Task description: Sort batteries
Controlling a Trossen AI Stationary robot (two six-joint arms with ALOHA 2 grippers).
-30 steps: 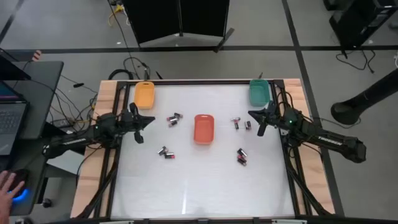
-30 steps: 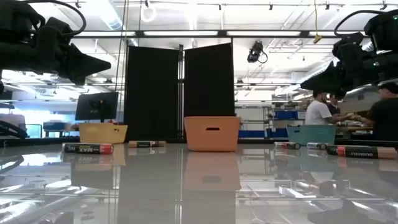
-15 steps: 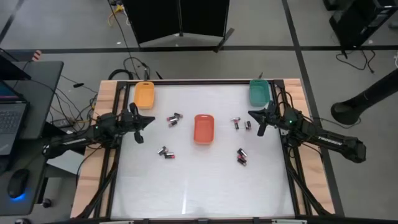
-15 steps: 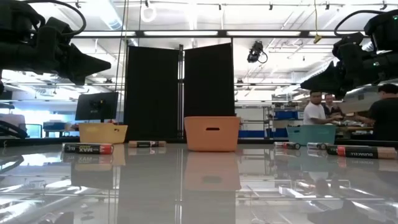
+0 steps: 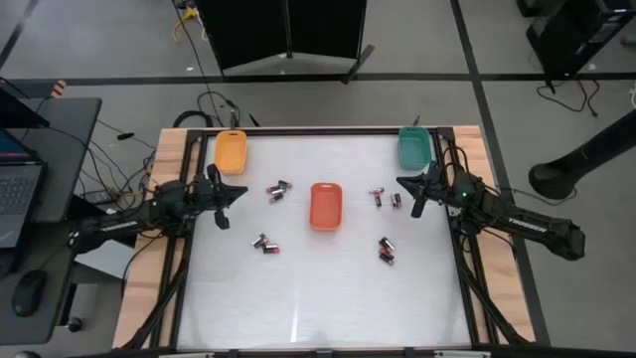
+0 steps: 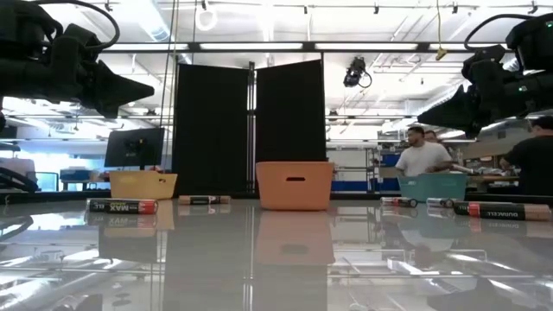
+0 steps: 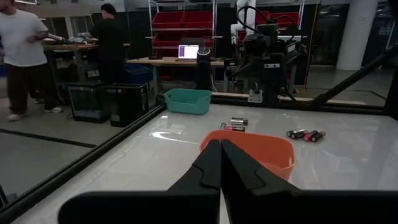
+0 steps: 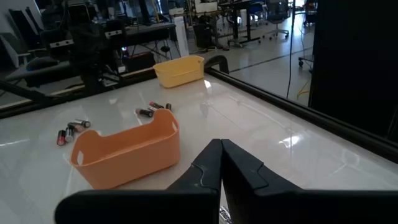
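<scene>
Batteries [image 5: 277, 190] lie loose in four small clusters on the bench [image 5: 328, 298], round the central red-orange tray [image 5: 326, 205]; none binned. Left gripper [image 5: 223, 204] and right gripper [image 5: 416, 195] hover clenched and empty at opposite side edges. Judgement: spread the fingers before descending, and take one cell across its body.

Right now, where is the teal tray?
In the high view the teal tray sits at the table's far right corner, just beyond the right gripper and the nearest batteries.
</scene>
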